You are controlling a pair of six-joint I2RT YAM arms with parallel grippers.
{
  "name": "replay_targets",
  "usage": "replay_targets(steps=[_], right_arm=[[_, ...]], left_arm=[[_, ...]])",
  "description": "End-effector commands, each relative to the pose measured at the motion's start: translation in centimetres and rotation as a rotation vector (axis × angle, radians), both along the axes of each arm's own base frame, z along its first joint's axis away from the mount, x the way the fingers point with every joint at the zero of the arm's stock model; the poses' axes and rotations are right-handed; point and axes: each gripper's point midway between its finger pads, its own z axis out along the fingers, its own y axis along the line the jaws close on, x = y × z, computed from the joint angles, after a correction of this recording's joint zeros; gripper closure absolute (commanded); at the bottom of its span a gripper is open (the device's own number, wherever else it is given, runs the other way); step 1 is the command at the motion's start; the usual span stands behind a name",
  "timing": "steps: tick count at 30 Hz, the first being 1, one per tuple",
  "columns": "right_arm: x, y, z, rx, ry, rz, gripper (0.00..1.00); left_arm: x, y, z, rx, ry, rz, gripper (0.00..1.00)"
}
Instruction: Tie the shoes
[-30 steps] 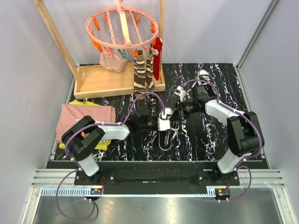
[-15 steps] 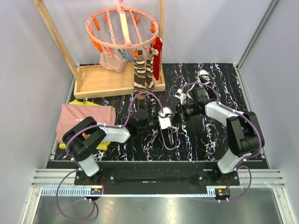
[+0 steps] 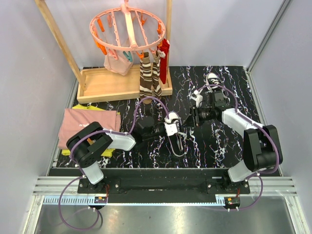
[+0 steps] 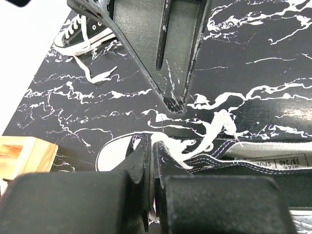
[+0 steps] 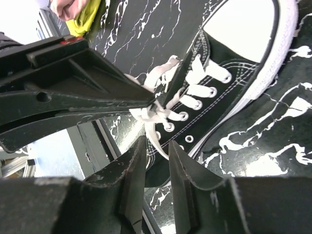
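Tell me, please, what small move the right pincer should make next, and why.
Probably ease the right pincer forward to the white lace of the black canvas sneaker with white toe cap and close on a free stretch of it. Its jaws stand apart with nothing clearly between them, while the left pincer is shut on that lace above the eyelets.

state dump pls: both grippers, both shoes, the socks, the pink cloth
left gripper: fingers shut, pinching a lace of the near shoe
right gripper: fingers slightly open, nothing seen between them
near shoe: untied, laces loose
far shoe: untied, lace trailing on the table
striped socks: hanging from the hanger
pink cloth: folded, lying flat
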Motion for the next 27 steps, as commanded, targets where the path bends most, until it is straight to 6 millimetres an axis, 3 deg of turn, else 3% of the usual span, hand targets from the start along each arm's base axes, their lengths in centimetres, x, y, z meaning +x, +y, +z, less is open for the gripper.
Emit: replay_targets(steps=[1,27], right_arm=[[1.0,0.4,1.3,0.045,-0.024,0.024,0.66],[2.0,2.1,0.4,0.160,0.125,0.027,0.59]], left_arm=[[0.4,-0.5,2.0,-0.056,-0.086,-0.002,1.00],[0.6,-0.9,1.8,-0.050,-0.087,-0.013,1.00]])
